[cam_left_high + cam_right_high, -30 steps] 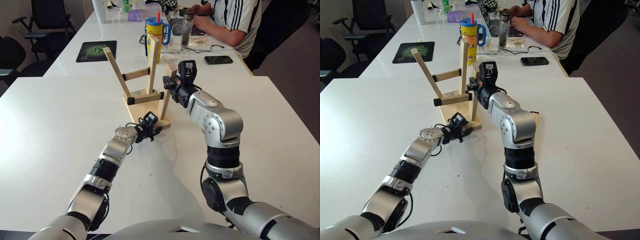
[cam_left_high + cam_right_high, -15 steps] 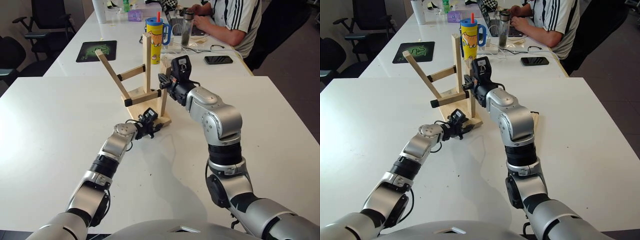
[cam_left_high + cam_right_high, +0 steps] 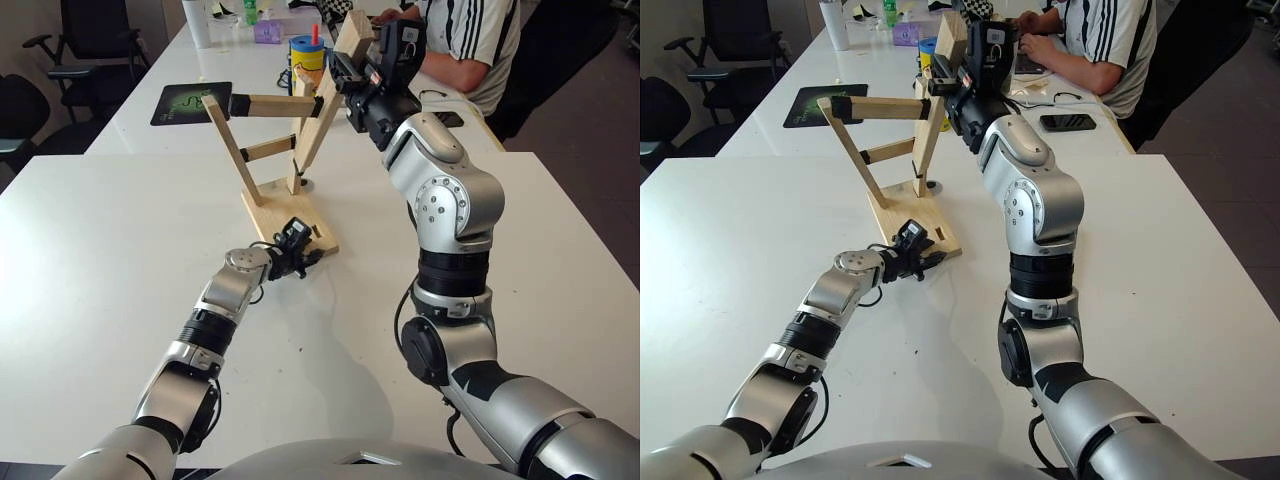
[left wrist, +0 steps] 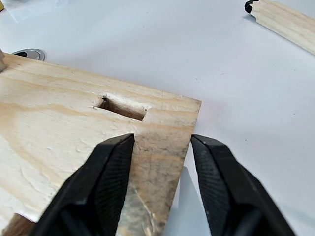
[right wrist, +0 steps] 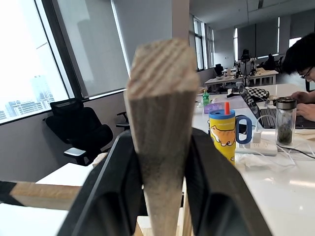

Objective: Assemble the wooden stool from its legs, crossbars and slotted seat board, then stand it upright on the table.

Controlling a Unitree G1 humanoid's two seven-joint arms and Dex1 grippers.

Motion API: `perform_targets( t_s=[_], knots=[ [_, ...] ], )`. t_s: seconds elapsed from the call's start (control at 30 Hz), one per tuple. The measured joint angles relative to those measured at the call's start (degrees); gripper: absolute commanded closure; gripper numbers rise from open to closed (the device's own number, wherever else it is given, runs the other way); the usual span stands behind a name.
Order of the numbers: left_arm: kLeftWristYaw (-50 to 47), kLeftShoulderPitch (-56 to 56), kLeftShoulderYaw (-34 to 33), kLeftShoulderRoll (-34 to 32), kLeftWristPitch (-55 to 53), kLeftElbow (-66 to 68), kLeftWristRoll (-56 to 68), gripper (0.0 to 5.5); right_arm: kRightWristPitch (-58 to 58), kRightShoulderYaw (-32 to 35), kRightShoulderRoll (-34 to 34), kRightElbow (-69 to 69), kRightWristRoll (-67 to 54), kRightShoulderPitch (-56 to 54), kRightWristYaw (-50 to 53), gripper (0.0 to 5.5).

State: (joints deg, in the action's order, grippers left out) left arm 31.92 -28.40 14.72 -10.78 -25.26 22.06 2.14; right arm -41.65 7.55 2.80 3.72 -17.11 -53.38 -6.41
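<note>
The slotted seat board [image 3: 288, 222] lies flat on the white table. My left gripper [image 3: 300, 247] is shut on its near corner; its fingers [image 4: 110, 182] straddle the board just past a slot [image 4: 123, 108]. A frame of two legs and one crossbar stands in the board's far end. My right gripper [image 3: 352, 62] is shut on the upper end of a third leg [image 5: 160, 98], held high. This leg slants down, its lower end in the air above the board. The other legs have their feet in the board. The held leg's crossbar [image 3: 272, 103] is near level.
A loose wooden piece [image 4: 288, 24] with a black end lies on the table beyond the board. The table behind holds a yellow-and-blue mug [image 5: 226, 132], a dark mouse pad [image 3: 190, 100], a phone [image 3: 1067, 122] and a person's laptop.
My right gripper has risen and swung back with its leg, lifting the leg and its crossbar up out of the board. The left gripper has stayed on the board's corner.
</note>
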Motion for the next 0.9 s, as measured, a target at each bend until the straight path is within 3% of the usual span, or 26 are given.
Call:
perform_targets(
  t_s=[0.23, 0.43, 0.53, 0.7, 0.9],
  knots=[
    [2.03, 9.86, -4.90, -1.99, -5.46, -16.32, 6.66, 3.37, 2.32, 5.29, -7.78, -5.16, -6.56, -2.01, -10.23, 4.47],
    [7.76, 14.78, -16.70, -6.67, -14.50, -37.74, 23.99, 3.37, 9.04, 5.58, -20.82, -15.04, -11.10, -2.92, -34.36, 4.47],
    [9.92, 16.71, -22.58, -10.95, -17.82, -41.12, 29.76, 3.37, 11.59, 3.28, -26.41, -21.20, -11.54, -3.76, -48.87, 4.47],
    [14.31, 17.13, -27.06, -19.19, -19.40, -42.60, 33.95, 3.37, 11.32, -1.57, -31.64, -30.92, -12.45, -8.20, -68.47, 4.47],
    [13.61, 5.95, -28.70, -18.96, -21.20, -40.35, 41.81, 3.37, 15.30, -8.15, -30.51, -33.58, -10.29, -9.95, -79.01, 4.47]
  ],
)
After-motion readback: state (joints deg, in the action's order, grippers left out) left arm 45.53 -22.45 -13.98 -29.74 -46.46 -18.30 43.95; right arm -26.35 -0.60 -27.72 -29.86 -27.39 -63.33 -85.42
